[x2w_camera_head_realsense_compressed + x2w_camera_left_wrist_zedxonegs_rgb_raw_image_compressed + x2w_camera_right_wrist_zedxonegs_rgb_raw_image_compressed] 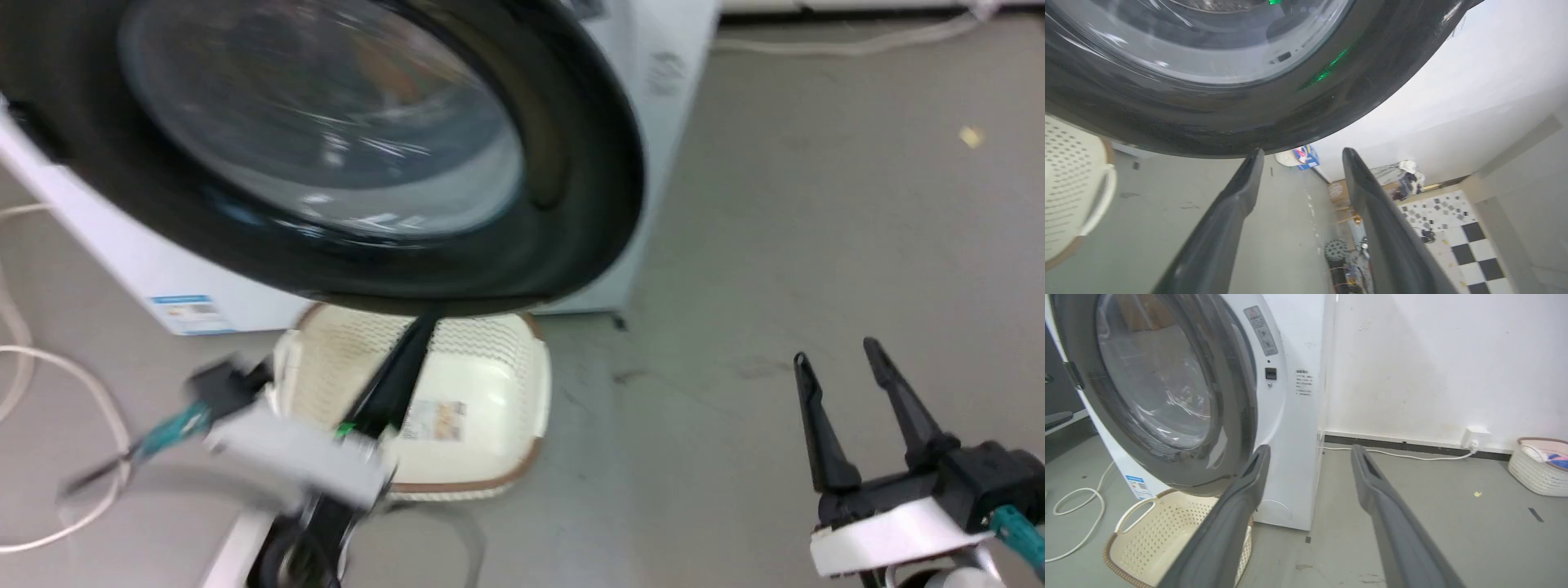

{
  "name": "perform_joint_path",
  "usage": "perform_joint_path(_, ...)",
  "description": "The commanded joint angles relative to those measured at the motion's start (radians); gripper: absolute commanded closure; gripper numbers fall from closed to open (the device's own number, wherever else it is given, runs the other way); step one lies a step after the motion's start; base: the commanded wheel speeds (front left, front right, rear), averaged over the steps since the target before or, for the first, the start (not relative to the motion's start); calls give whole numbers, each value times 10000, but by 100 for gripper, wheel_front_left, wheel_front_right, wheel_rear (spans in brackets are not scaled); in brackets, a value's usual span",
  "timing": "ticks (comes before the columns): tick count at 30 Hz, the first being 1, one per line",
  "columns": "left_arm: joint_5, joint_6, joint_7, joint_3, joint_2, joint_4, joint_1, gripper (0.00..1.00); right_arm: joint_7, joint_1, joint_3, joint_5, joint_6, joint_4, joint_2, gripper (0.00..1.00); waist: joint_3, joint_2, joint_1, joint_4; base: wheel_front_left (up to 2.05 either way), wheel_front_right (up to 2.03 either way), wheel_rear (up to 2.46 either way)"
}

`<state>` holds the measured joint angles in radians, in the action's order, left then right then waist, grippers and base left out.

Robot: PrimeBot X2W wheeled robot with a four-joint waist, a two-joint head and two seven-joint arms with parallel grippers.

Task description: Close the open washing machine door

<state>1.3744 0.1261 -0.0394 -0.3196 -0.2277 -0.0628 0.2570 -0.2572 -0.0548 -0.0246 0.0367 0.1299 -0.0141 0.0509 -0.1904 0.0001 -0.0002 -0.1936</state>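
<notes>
Door: glossy black rim, clear grey-tinted glass.
Washing machine: white, with a blue-and-white sticker low on its front.
Basket in front of the washing machine: cream, rows of small holes, brown rim.
Floor: plain grey.
Wall beside the washing machine: white, dark skirting strip.
Left gripper, right gripper: black fingers.
Tiles beyond the washing machine: black-and-white chequer.
</notes>
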Motion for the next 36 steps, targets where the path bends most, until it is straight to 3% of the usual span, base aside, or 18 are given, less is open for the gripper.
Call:
perform_joint_path(1, -843, 43, 634, -107, -461, 112, -380, 0, -45, 181, 34, -33, 8, 58, -7, 0, 732, -1, 2, 805, 0, 0, 0)
perform_joint_path(4, -3598, 17, 2516, -291, -1466, -222, -977, 0, -45, 392, 100, -86, 8, 87, -7, 0, 1050, -1, 2, 1237, 0, 0, 0)
perform_joint_path(6, -5055, -250, 2919, -149, -1643, -422, -1252, 0, -45, 507, 98, -103, 8, 93, -7, 0, 1207, -1, 2, 1497, 0, 0, 0)
perform_joint_path(12, -8155, -845, 3007, 1269, -1114, 278, -2258, 0, -45, 795, 92, -74, 8, 3, -7, 0, 1585, -1, 2, 2034, 0, 0, 0)
perform_joint_path(15, -9475, -916, 3009, 1604, -717, 640, -2836, 0, -45, 942, 131, -70, 8, -99, -7, 0, 1750, -1, 2, 2143, 0, 0, 0)
perform_joint_path(20, -10946, -941, 3010, 2045, -129, 1119, -3600, 0, -45, 1155, 223, -12, 8, -222, -7, 0, 1901, -1, 2, 2171, 0, 0, 0)
perform_joint_path(26, -11833, -752, 3010, 2435, 456, 1400, -4048, 0, -45, 1278, 303, 212, 8, -319, -7, 0, 1865, -1, 2, 2278, 0, 0, 0)
perform_joint_path(27, -11995, -706, 3011, 2436, 476, 1401, -4029, 0, -45, 1256, 341, 215, 8, -280, -7, 47, 1781, -1, 2, 2338, 0, 0, 0)
perform_joint_path(28, -12110, -665, 3011, 2445, 512, 1394, -3983, 0, -45, 1195, 416, 202, 8, -234, -7, 84, 1704, -1, 2, 2387, 0, 0, 0)
perform_joint_path(29, -12198, -634, 3011, 2469, 555, 1393, -3925, 0, -45, 1114, 535, 127, 8, -184, -7, 100, 1571, -1, 2, 2447, 0, 0, 0)
perform_joint_path(36, -12624, -436, 3011, 2417, 879, 1476, -3187, 0, 185, -566, 1491, -756, 8, -476, 118, 100, 284, -1, 2, 2971, 0, 0, 0)
